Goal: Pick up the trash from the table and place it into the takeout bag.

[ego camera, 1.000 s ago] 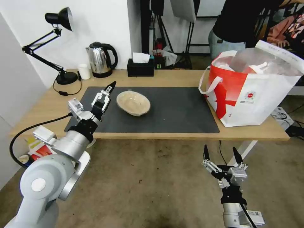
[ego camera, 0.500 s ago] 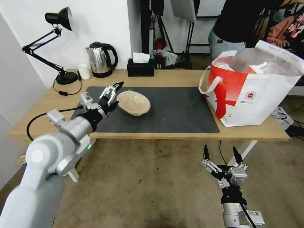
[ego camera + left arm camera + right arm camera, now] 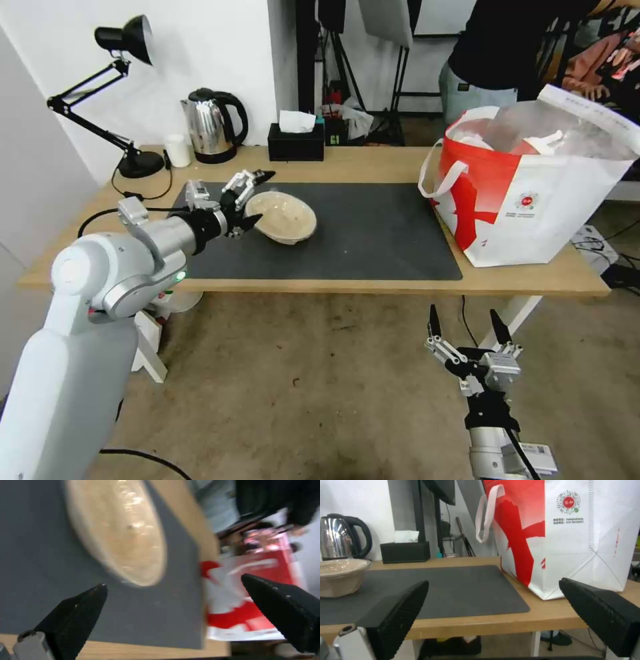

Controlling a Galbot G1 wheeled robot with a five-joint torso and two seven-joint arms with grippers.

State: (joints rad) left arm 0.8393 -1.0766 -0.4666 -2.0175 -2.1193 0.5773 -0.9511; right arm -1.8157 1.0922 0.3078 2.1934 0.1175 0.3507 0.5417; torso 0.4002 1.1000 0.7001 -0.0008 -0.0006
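On the table (image 3: 373,167), the paper bowl (image 3: 281,216) sat on the mat (image 3: 373,233) with the left gripper (image 3: 257,199) wide open and empty at its nine o'clock, the bag (image 3: 533,193) at three o'clock, the right gripper (image 3: 465,321) open and empty below the table edge.

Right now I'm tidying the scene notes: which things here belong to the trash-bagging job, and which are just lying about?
Job:
beige paper bowl, on the dark mat
takeout bag, at the table's right end
left gripper, open at the bowl's rim
right gripper, open, parked below the table edge

Lying about:
desk lamp
kettle
small white cup
black tissue box
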